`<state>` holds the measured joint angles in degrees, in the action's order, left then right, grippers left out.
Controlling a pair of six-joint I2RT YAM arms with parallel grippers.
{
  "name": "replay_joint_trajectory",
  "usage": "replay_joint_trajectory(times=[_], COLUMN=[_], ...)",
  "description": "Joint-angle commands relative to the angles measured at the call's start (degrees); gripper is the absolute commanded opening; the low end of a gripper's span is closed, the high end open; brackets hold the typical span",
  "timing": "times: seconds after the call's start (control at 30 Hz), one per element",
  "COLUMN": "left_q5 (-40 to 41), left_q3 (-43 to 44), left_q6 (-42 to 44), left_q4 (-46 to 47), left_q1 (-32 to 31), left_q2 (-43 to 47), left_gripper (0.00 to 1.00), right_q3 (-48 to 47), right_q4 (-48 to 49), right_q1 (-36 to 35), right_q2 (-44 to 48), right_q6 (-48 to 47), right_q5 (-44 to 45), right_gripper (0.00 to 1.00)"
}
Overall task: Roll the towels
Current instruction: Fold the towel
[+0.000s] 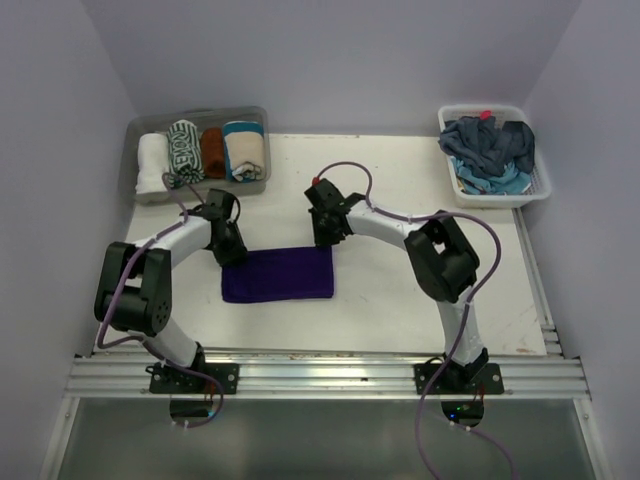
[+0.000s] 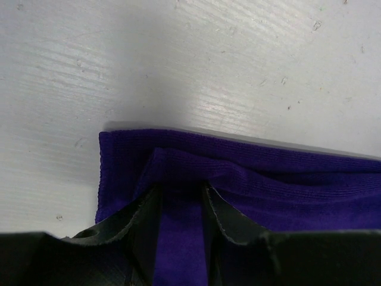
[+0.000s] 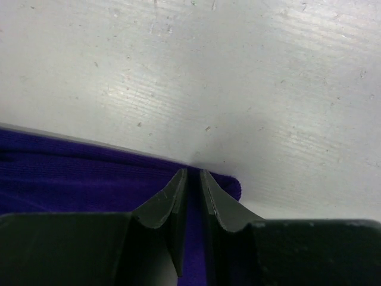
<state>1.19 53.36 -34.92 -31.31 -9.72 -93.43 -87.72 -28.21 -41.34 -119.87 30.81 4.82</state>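
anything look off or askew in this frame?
Nothing stands out. The purple towel lies flat on the table, the left gripper and right gripper each pinching a far corner; the cloth puckers slightly at the left one. The rolled towels sit tidy in the clear tub.

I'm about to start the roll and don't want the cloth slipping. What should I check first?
1. Left tool grips the towel's far edge: ok, cloth is ridged up between its fingers.
2. Right tool grips the other far corner: ok, shut on cloth.
3. Towel lies flat on the table: ok.
4. Tub and basket are apart from the towel: ok.
5. Both grips equally firm: cannot tell.
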Motion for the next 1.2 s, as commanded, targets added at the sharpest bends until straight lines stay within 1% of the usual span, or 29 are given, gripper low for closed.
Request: replay_joint_trajectory(times=[0.0,0.13,0.17,0.23,0.27,0.37,0.4,0.47,0.53,0.57,0.63,0.73,0.8,0.9,0.93,1.13,1.17], left_q5=[5.3,7.8,8.0,8.6,8.6,5.9,3.7,2.5,2.8,2.9,1.7,0.8,1.7,1.9,2.1,5.5,6.3], left_q3=[1.1,4.0,4.7,4.9,4.7,2.5,1.5,-1.8,-3.3,-4.0,-5.0,-5.9,-6.1,-6.2,-5.7,-3.6,-3.4], left_q6=[0.5,1.1,1.3,1.7,2.0,2.0,1.9,1.5,1.2,1.1,1.3,1.6,1.3,1.2,1.1,1.3,1.3], left_q4=[-1.2,-5.2,-5.8,-7.7,-8.1,-9.1,-8.9,-7.4,-6.8,-6.8,-5.4,-4.6,-4.5,-4.0,-4.1,-6.8,-7.0], left_q1=[0.8,0.7,0.6,0.6,0.6,0.4,0.3,0.1,0.1,0.1,0.1,0.1,0.2,0.2,0.2,0.2,0.2], left_q2=[-0.3,3.3,5.9,8.4,10.4,12.6,13.0,13.5,12.7,11.6,10.7,8.1,6.1,5.3,5.6,8.4,8.4], left_gripper=[0.36,0.36,0.37,0.37,0.38,0.38,0.38,0.38,0.42,0.46,0.48,0.49,0.47,0.38,0.31,0.17,0.17], right_q3=[1.2,3.9,4.4,6.1,6.8,7.0,7.0,7.1,7.0,7.0,7.1,7.5,7.8,8.3,8.3,8.6,8.7], right_q4=[-1.6,0.6,1.5,2.4,2.7,2.5,2.5,2.5,2.5,2.4,2.3,2.2,2.1,2.3,2.3,2.8,2.7], right_q1=[0.2,0.2,0.1,0.1,-0.1,-0.9,-1.3,-2.0,-2.2,-2.3,-2.7,-2.9,-2.9,-3.0,-2.9,-3.0,-3.0], right_q2=[1.6,5.8,7.7,9.5,10.7,10.6,10.4,9.7,8.9,8.7,8.7,8.6,8.3,7.4,6.9,6.5,6.5], right_q6=[-1.1,-1.4,-1.6,-2.2,-2.5,-3.3,-3.3,-3.6,-3.6,-3.6,-3.8,-4.3,-4.4,-4.4,-4.5,-4.4,-4.3], right_q5=[1.9,3.6,3.7,3.8,3.9,4.2,4.2,4.1,3.4,3.1,3.3,3.3,3.5,3.6,3.5,2.7,2.5], right_gripper=[0.18,0.18,0.18,0.19,0.19,0.19,0.19,0.2,0.2,0.2,0.2,0.21,0.21,0.21,0.21,0.21,0.21])
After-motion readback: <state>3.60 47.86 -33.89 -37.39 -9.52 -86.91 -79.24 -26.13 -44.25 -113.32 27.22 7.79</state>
